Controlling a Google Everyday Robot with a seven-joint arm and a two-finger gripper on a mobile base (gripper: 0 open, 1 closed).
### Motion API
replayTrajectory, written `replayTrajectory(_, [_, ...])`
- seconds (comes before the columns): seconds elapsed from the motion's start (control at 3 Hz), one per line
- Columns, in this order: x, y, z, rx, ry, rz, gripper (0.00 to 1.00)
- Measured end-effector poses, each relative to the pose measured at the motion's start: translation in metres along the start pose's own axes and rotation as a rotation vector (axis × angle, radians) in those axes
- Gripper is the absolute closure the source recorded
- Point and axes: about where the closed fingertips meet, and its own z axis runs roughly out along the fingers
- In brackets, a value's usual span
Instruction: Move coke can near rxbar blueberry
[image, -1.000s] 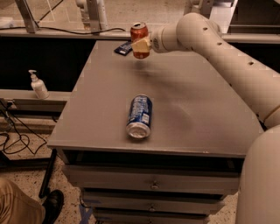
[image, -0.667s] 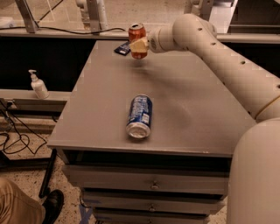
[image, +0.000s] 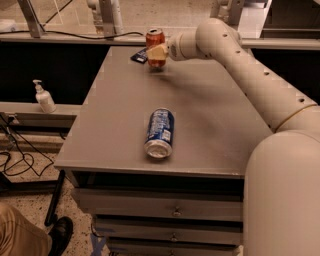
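Note:
The red coke can (image: 155, 42) stands upright at the far left part of the grey table (image: 210, 115). My gripper (image: 156, 52) is shut on the coke can, reaching in from the right. The rxbar blueberry (image: 139, 55), a small dark flat wrapper, lies just left of the can near the table's far left corner, partly hidden by the can.
A blue and white can (image: 160, 133) lies on its side near the table's front edge. A soap dispenser (image: 44, 97) stands on a low shelf to the left. Drawers (image: 172, 212) sit under the table. A person's leg and shoe (image: 30, 237) are at the lower left.
My gripper has carried the coke can a little to the left and farther back, closer to the rxbar blueberry. The blue and white can has not moved.

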Motion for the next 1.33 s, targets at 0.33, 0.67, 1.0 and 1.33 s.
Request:
replayTrajectory(0.33, [-0.003,-0.009,0.009,-0.012,-0.010,0.006,1.00])
replayTrajectory(0.67, [-0.004,-0.016,0.016,-0.016,-0.015,-0.002,1.00])
replayTrajectory(1.0, [0.000,-0.022,0.020,-0.012,0.001,-0.017,0.83])
replayTrajectory(1.33, [0.005,-0.026,0.024,-0.005,0.024,-0.026,0.59])
